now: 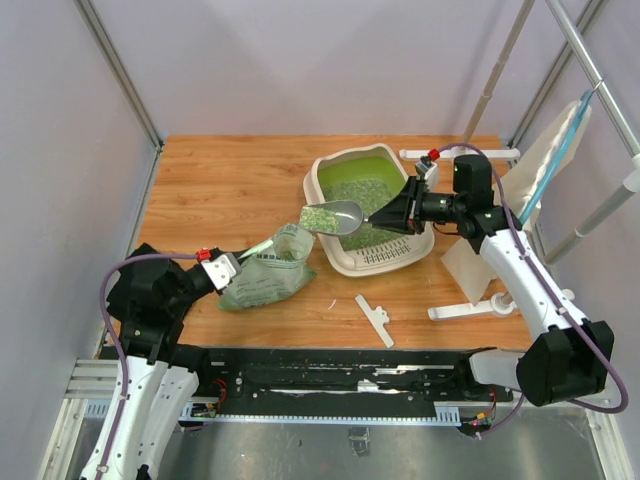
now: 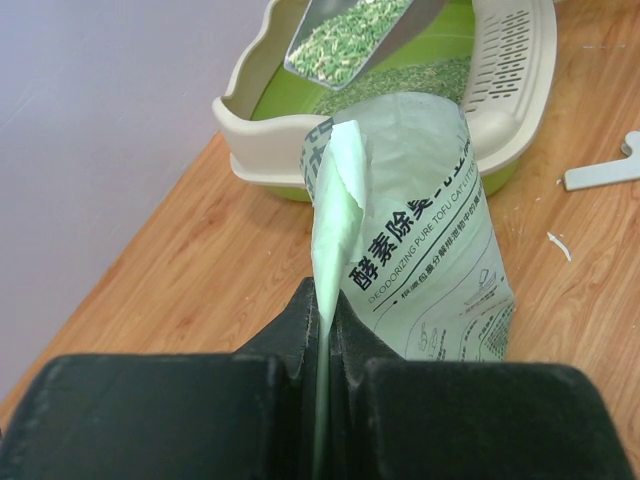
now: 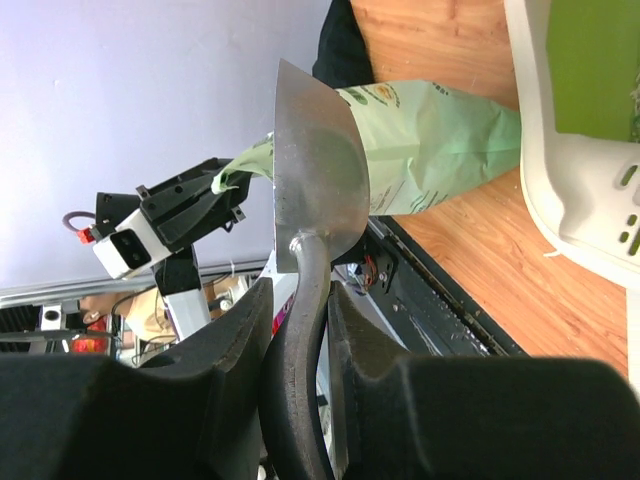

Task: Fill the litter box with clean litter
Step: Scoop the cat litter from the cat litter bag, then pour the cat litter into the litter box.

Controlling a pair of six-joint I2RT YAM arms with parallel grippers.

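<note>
Left fingers [image 2: 290, 330] pinch the folded top edge of the bag [image 1: 265, 275], which lies on the worktop [image 1: 230, 190] | right fingers [image 3: 240, 330] clamp the scoop [image 1: 345, 213] handle, scoop loaded with clean litter [image 1: 320, 216], above the left rim | litter box [image 1: 385, 258] back right, granules over its green floor

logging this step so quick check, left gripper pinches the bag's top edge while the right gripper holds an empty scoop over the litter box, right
Not quite: the scoop is not empty, it carries clean litter, as the left wrist view shows. The rest stands: the left gripper pinches the bag by its top edge while the right gripper holds the scoop over the litter box.
</note>
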